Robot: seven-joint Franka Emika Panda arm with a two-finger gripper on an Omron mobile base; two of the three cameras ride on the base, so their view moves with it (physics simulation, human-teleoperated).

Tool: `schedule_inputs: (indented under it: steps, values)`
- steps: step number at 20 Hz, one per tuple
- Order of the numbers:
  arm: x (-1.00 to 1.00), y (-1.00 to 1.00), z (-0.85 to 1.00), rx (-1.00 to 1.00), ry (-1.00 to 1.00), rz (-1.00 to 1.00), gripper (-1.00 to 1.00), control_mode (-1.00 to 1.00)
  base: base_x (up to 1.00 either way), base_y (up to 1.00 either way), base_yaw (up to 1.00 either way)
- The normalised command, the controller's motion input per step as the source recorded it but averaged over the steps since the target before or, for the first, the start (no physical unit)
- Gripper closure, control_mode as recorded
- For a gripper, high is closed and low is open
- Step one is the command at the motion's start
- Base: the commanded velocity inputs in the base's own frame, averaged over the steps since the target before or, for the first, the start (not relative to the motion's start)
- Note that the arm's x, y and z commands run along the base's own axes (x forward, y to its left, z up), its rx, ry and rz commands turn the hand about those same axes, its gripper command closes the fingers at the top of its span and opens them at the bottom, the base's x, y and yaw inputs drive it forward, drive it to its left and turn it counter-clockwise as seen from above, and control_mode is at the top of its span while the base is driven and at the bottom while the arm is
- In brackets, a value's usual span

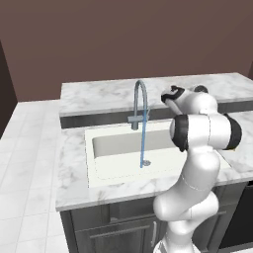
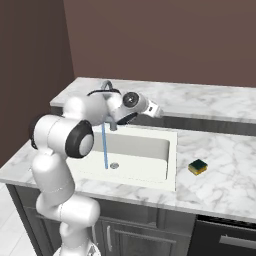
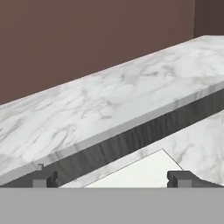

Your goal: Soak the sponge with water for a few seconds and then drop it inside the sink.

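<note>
Marble-veined white-grey worktop (image 2: 220,175) surrounds the large white rectangular sink (image 2: 150,150), where a thin light-blue water stream (image 2: 104,145) falls from the curved grey metal faucet (image 1: 140,101) beside the round drain (image 2: 114,165). Right base view shows the small yellow, dark-topped sponge (image 2: 198,167) lying right of the sink. Gripper (image 3: 111,178) open, empty, facing the raised far ledge (image 3: 131,131).

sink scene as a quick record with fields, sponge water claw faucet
sponge: lies on the marble counter right of the sink, at, apart from the basin
water: running, thin stream from the faucet to near the drain
sink: white basin, no sponge in it
claw: open, empty, over the sink's far corner, facing the raised back ledge
</note>
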Motion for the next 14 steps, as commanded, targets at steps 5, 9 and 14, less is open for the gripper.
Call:
schedule_inputs:
  steps: [5,9,14]
  values:
    - [-0.22,-0.21,0.34,0.0,0.14,-0.12,-1.0,-1.0,0.0,0.0,0.0]
    - [-0.26,-0.14,0.43,0.02,0.15,-0.08,-1.0,-1.0,0.0,0.0,0.0]
    - [-0.33,-0.1,0.4,0.04,0.17,-0.07,-1.0,-1.0,0.0,0.0,0.0]
